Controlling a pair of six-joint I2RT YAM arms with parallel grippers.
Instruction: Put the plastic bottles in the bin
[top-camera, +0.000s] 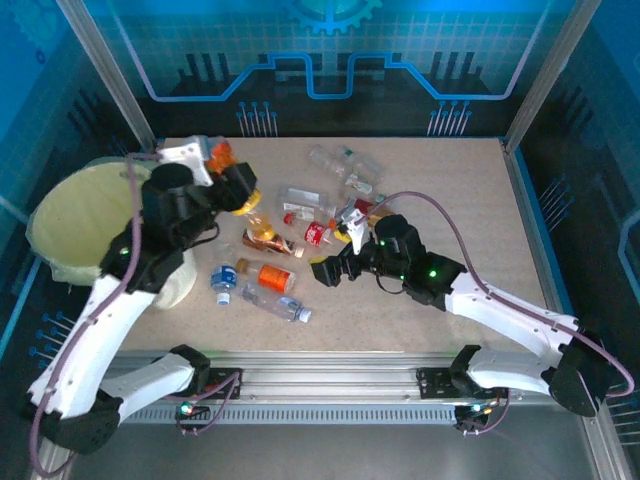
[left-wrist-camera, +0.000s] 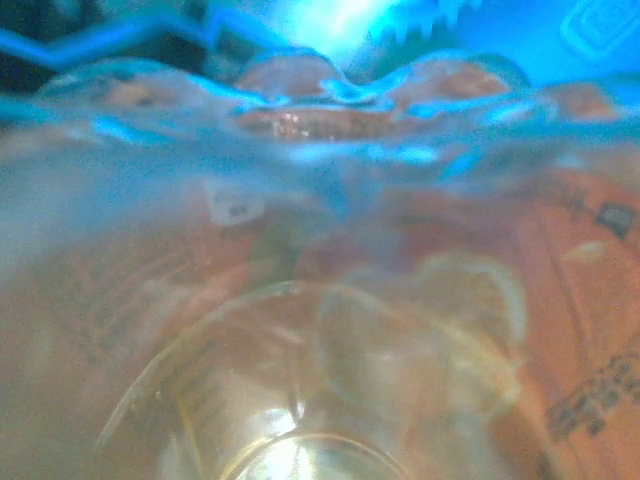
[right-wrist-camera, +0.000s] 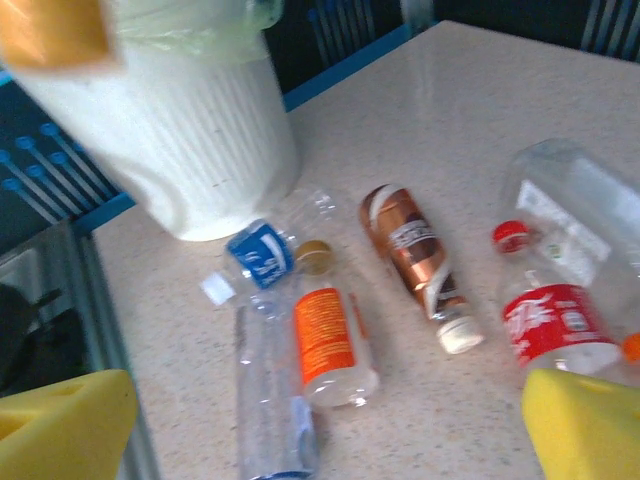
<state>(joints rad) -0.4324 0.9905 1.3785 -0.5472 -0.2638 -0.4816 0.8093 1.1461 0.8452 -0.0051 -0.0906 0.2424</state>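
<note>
Cream bin (top-camera: 58, 222): a large round pale plastic bucket with a thin translucent liner. It stands at the left edge of the speckled beige table (top-camera: 450, 200), close against the left arm.
Left gripper (top-camera: 245, 203): closed, just right of the bin. In its wrist view a clear plastic bottle with an orange label (left-wrist-camera: 430, 300) is pressed right up to the lens and held in the grip. The fingers are hidden behind it.
Right gripper (top-camera: 338, 252): jaws spread wide with nothing between them. Its yellow pads (right-wrist-camera: 585, 425) sit at the two lower corners of its wrist view. It is near the table's middle, facing the bin.
Orange bottle with a tan cap (right-wrist-camera: 330, 340): lying flat near the bin's foot, just beside a clear bottle with a blue label (right-wrist-camera: 268, 400).
Copper-brown bottle with a white cap (right-wrist-camera: 415, 255): lying flat, a little apart behind the orange one.
Red-labelled bottle with a red cap (right-wrist-camera: 555, 320): lying by a crushed clear bottle (right-wrist-camera: 585, 195).
Far clear bottles (top-camera: 345, 165): scattered toward the back of the table, well apart from the bin.
</note>
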